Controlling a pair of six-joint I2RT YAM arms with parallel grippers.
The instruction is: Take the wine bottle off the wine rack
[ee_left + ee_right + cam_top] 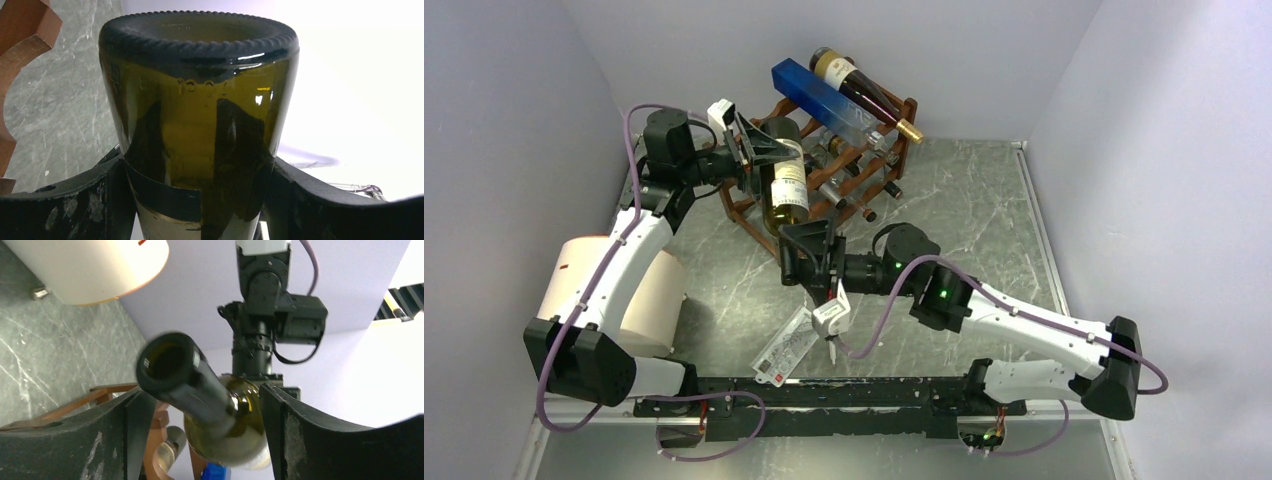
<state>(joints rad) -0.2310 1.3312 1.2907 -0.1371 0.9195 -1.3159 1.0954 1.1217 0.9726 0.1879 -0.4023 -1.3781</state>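
An olive-green wine bottle with a cream label is held in the air over the left front of the reddish-brown wine rack, neck pointing toward the arms. My left gripper is shut on the bottle's base end; in the left wrist view the fingers press both sides of the glass. My right gripper is open around the neck. In the right wrist view the dark neck passes between the spread fingers, with a gap on the right side. The rack also shows in the left wrist view and the right wrist view.
A dark bottle with a gold cap and a long blue box lie on the rack's top tier, with more bottles below. A white cylinder stands by the left arm. A paper tag lies on the table near the front rail.
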